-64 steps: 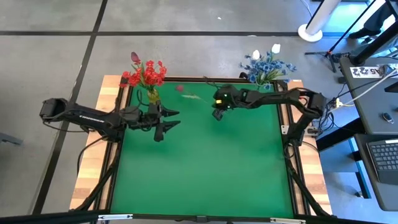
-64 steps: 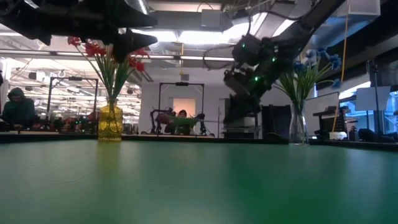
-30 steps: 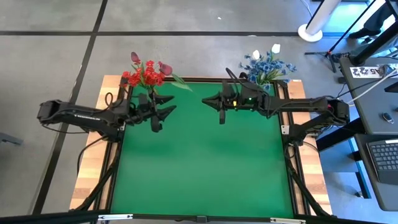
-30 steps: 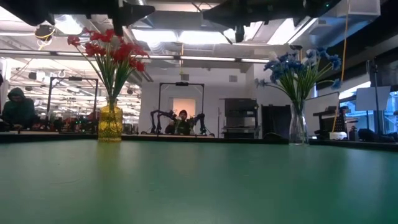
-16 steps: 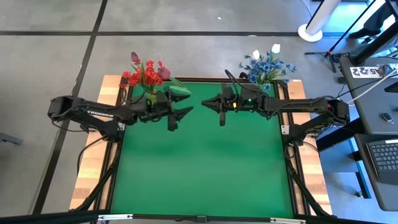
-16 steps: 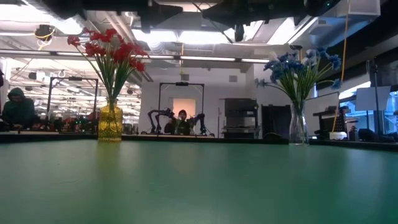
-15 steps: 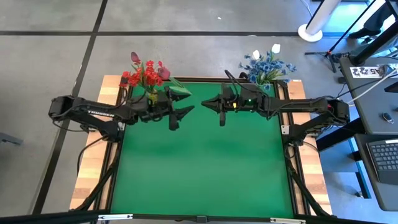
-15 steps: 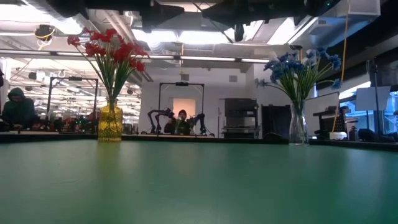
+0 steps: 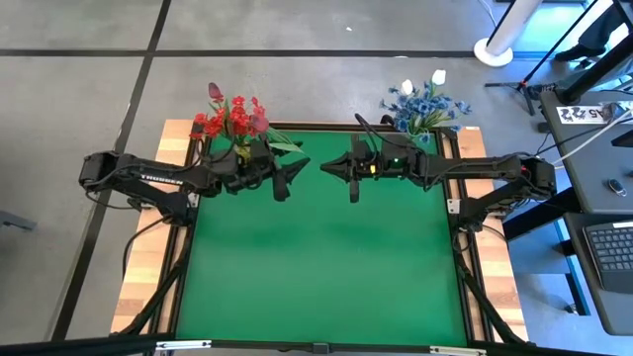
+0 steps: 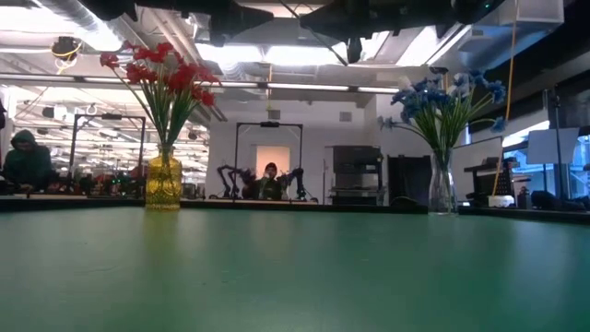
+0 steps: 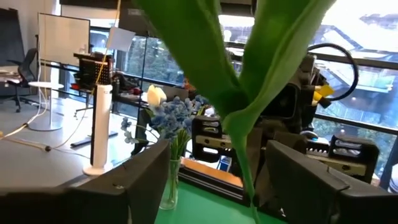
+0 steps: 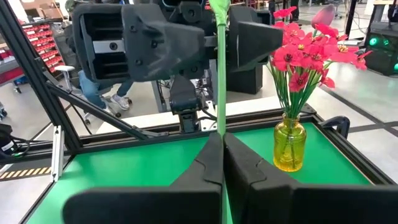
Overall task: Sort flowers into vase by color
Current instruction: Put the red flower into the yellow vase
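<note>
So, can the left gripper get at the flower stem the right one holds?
Probably yes: the left gripper is open with the stem between its fingers; the right gripper pinches its end.

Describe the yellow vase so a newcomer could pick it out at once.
On the green table, look to the far edge on the left arm's side. There stands the yellow vase holding red flowers; the other vase, on the right arm's side, is clear glass with blue flowers.
</note>
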### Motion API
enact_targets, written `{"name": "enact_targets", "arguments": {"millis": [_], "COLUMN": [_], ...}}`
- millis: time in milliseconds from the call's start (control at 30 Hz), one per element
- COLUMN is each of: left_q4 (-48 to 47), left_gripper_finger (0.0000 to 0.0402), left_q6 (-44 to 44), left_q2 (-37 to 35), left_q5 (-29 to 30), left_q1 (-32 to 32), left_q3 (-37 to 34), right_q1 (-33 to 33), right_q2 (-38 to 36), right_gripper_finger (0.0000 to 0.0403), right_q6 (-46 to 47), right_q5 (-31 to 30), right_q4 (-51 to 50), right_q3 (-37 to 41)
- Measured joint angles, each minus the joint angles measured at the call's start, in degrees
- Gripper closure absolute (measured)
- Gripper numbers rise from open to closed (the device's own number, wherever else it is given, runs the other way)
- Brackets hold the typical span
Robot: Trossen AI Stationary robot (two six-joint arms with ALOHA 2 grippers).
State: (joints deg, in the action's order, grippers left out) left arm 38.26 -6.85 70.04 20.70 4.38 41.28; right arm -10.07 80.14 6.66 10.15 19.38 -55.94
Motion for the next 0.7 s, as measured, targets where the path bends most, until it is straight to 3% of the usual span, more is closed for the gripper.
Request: {"name": "enact_targets", "arguments": {"millis": [300,633,700], "left_q4": [-0.4,-0.4,-0.4], "left_gripper_finger": [0.0223,0.0379,0.0393], "left_q6": [0.0,0.0,0.0], "left_q2": [0.0,0.0,0.0], "left_q5": [2.0,2.0,1.9], "left_q1": [0.0,0.0,-0.1], "left_q3": [0.0,0.0,0.0], "right_q1": [0.0,-0.1,-0.1], "right_q2": [0.0,0.0,0.0], "right_gripper_finger": [0.0403,0.0403,0.0403], "right_q6": [0.0,0.0,0.0], "right_q5": [0.0,-0.3,-0.5], "right_q4": [-0.3,-0.4,-0.5], "right_q3": [0.0,0.0,0.0]}}
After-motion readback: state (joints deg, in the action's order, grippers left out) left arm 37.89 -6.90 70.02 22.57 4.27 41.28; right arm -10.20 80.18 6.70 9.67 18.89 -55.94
